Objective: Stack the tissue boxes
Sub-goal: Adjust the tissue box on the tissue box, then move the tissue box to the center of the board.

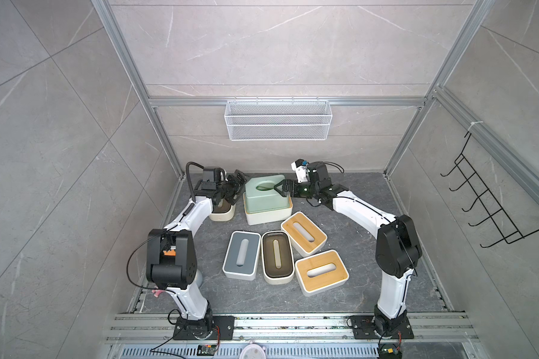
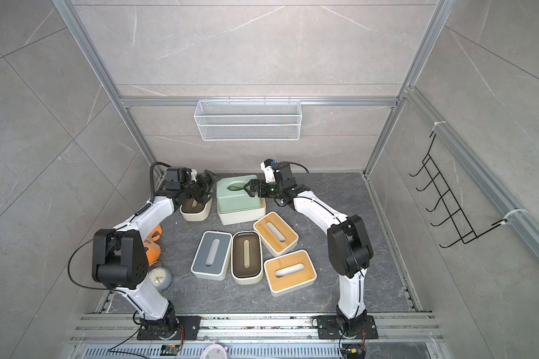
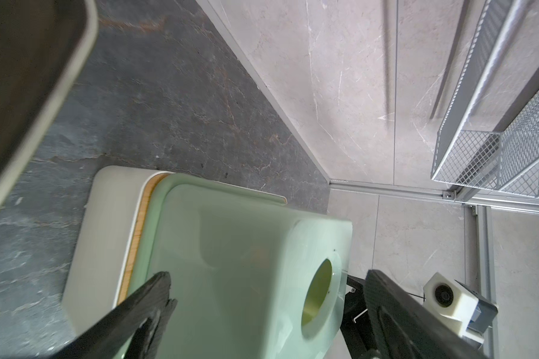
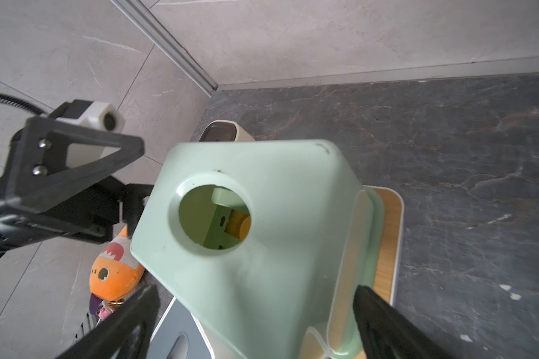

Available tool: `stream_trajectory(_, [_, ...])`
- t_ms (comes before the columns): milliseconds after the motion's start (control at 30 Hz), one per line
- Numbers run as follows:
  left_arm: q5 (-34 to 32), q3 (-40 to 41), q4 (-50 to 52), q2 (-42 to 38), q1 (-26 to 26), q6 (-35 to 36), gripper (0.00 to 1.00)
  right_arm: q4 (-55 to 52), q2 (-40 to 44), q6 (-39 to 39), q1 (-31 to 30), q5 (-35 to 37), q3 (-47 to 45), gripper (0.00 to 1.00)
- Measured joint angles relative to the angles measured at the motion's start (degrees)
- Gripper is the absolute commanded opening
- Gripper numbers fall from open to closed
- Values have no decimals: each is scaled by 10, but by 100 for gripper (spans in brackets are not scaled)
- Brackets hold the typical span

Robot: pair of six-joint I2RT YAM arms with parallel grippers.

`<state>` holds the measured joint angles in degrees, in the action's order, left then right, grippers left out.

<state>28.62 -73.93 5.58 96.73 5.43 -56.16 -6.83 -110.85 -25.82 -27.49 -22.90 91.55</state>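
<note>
Left gripper (image 1: 239,184): jaws spread wide and empty, just beside the left short end of the sage green box (image 1: 263,200).
Back-left cream box (image 1: 223,214): dark brown lid, directly under the left gripper, apart from the stack.
Grey-blue-lidded box (image 1: 241,258): loose at the front, slot running front to back.
Stack: the sage green box sat on a white bamboo-lidded base box (image 1: 268,219) at back centre. Its long axis ran left to right, with one short end facing each gripper.
Front cream box (image 1: 277,258): loose, beside the grey-blue-lidded box.
Right gripper (image 1: 280,189): jaws spread over the green box's right end, the nearer of the two. Contact could not be told.
Slanted bamboo box (image 1: 304,233), front bamboo box (image 1: 321,272): loose and askew.
Likely next pick: the sage green box, which had an open gripper at each end.
</note>
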Motion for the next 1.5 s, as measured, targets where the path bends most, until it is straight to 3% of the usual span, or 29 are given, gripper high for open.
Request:
stream_trajectory(100, [-5, 43, -2, -47, -12, 2, 81, 2, 28, -12, 16, 3, -24, 100])
stream_trajectory(167, [-12, 69, -3, -67, -19, 0, 58, 2, 44, -20, 29, 10, -36, 100])
stream_trajectory(267, [-21, 89, -1, -69, -25, 0, 14, 3, 54, -37, 47, 13, -46, 100])
stream_trajectory(333, [-27, 92, 5, -61, -26, 0, 0, 4, 54, -50, 57, 12, -51, 99])
stream_trajectory(867, [-56, 22, 20, 93, -26, 2, 0, 32, -18, -123, 70, -57, -57, 100])
stream_trajectory(1500, [-20, 12, -19, 144, -22, -14, 0, 129, -36, -203, 98, -104, -103, 100])
